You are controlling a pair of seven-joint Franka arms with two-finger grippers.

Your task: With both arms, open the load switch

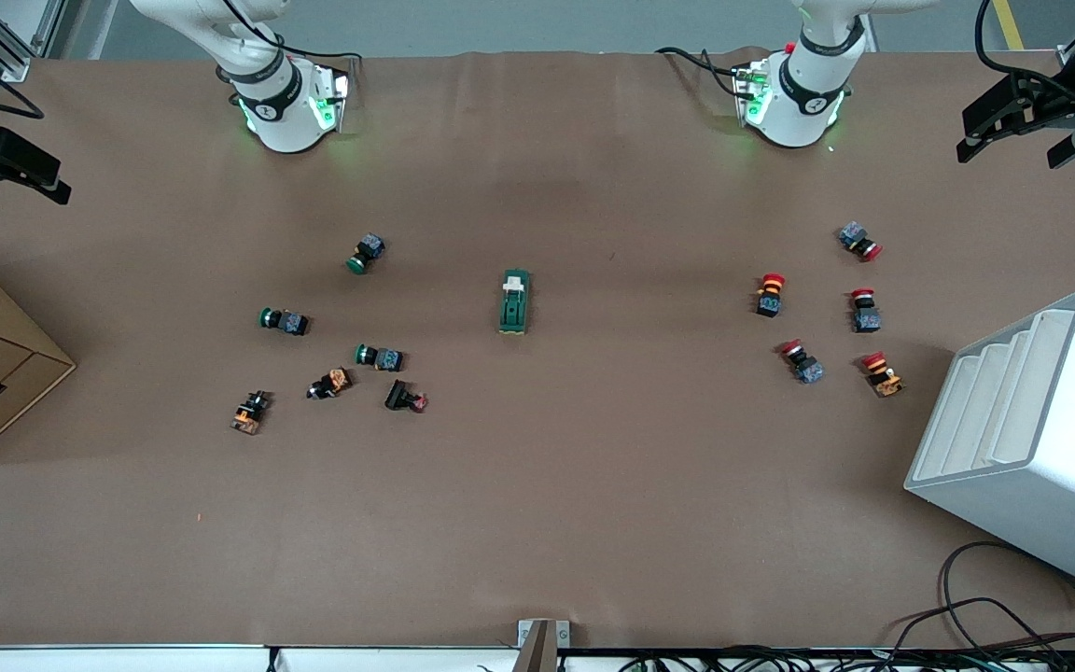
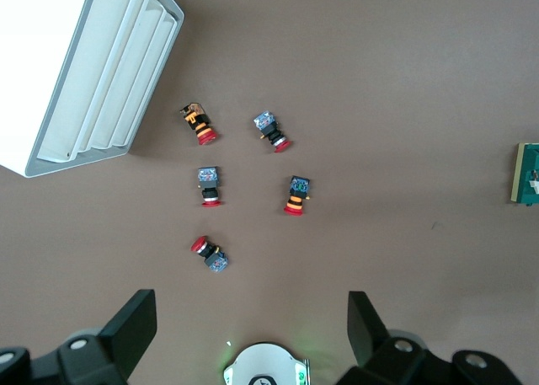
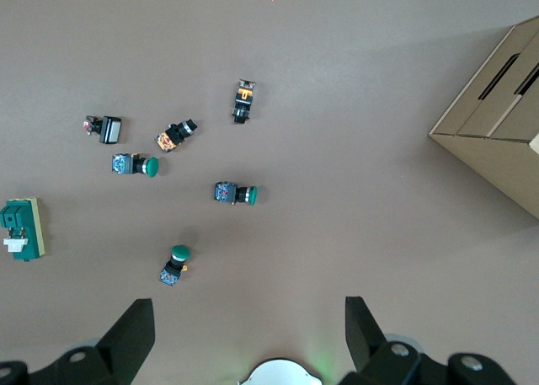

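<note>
Switch (image 1: pixel 514 301) lies at table centre, between green buttons (image 1: pixel 377 356) at 9 o'clock and red buttons (image 1: pixel 769 294) at 3; left gripper (image 2: pixel 253 326) and right gripper (image 3: pixel 248 330) both spread, high over own bases, waiting; risk: one-sided grab slides or spins untouched switch, lever missed.

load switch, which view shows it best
The front view: the whole load switch lies mid-table with its white lever visible. The right wrist view shows it whole at the picture's edge; the left wrist view cuts it off.
</note>
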